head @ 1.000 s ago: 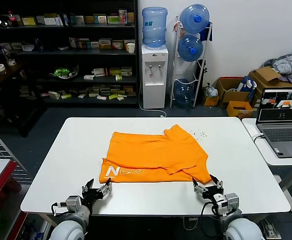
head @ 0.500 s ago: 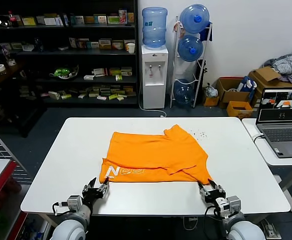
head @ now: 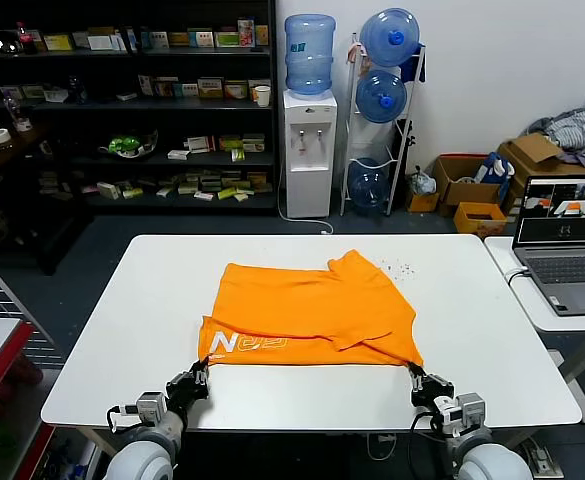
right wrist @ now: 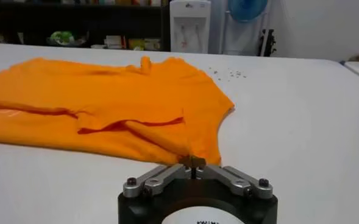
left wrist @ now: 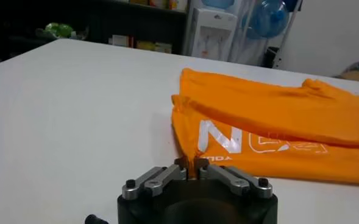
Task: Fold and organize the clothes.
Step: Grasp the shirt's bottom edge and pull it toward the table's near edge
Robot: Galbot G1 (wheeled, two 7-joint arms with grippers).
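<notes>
a: what does the head view give that the wrist views don't?
b: the whole layout. the white table (head: 122, 330) with the orange t-shirt (head: 312, 310) lying flat across its middle, nearer the back edge than the front, plus the room behind: dark shelves (head: 122, 100), a water dispenser (head: 308, 150), a rack of water bottles (head: 384, 110), and a laptop (head: 564, 240) on a side table to the right.

a: and the wrist views?
b: they show the grips up close. in the left wrist view the left gripper (left wrist: 196, 168) has its fingertips pinched together on a small peak of orange cloth at the shirt's near left corner. in the right wrist view the right gripper (right wrist: 193, 162) is clenched the same way on the near right corner.

a: how are the arms posed?
b: both reach low from the table's front edge, left gripper (head: 200, 374) at the shirt's front left corner, right gripper (head: 416, 377) at the front right, well apart, fingers pointing away from the robot.

a: how does the shirt look?
b: partly folded, with an upper layer lying over a lower one, and a sleeve sticking out at the far right. white lettering (left wrist: 240, 141) runs along the near left strip; the head view shows it too. small dark specks (right wrist: 228, 73) lie on the table beyond the shirt.
</notes>
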